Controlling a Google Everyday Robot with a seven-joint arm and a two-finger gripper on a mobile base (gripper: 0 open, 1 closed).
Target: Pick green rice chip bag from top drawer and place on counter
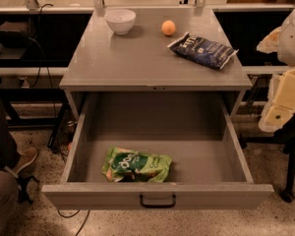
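Note:
The green rice chip bag [136, 165] lies flat in the open top drawer [157, 194], near its front wall and left of centre. The drawer is pulled far out, and its black handle [158, 201] sits at the middle of the front panel. The counter [137, 58] is the grey top of the cabinet above it. My gripper [281, 104] shows as cream-coloured parts at the right edge of the view, beside the drawer's right side and above the floor. It is well apart from the bag and holds nothing that I can see.
On the counter stand a white bowl [120, 20] at the back left, an orange [168, 27] at the back centre and a dark blue chip bag [203, 49] at the right. A person's legs and shoe [10, 166] are at the left on the floor.

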